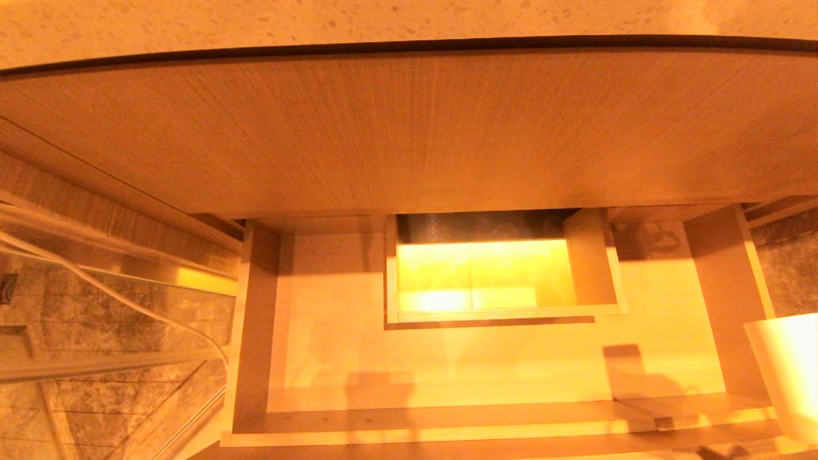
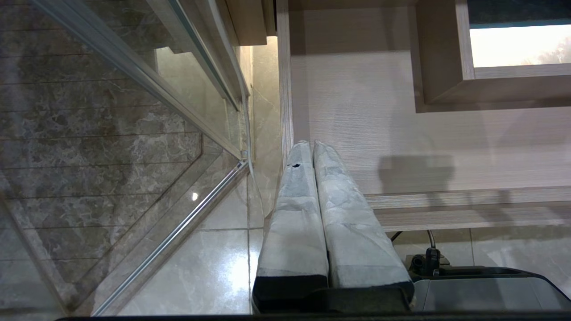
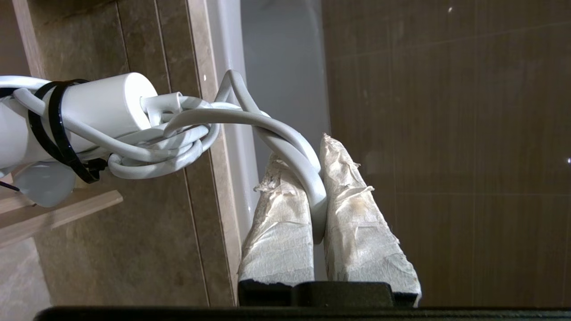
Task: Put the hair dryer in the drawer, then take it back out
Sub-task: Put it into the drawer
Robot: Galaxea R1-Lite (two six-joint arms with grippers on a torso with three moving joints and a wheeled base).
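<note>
The drawer [image 1: 447, 370] stands pulled out, and its pale floor is bare around the boxed cut-out [image 1: 498, 275] at mid-back. The white hair dryer [image 3: 98, 111] hangs outside the drawer, beside a wooden edge [image 3: 58, 209]. Its cord is coiled and bound with black ties. My right gripper [image 3: 303, 149] is shut on a loop of that cord [image 3: 285, 147]. A pale white shape [image 1: 786, 377] at the right edge of the head view looks like the dryer's barrel. My left gripper [image 2: 312, 145] is shut and empty, near the drawer's [image 2: 357, 111] front left corner. Neither gripper shows in the head view.
A tall wood panel [image 1: 409, 128] and a speckled counter [image 1: 383, 19] rise above the drawer. A glass partition [image 2: 134, 111] and tiled floor [image 2: 209, 267] lie left of it, with a white cable [image 1: 96, 281]. Brown wall tiles [image 3: 446, 133] are behind the right gripper. The robot's base [image 2: 490, 290] is below.
</note>
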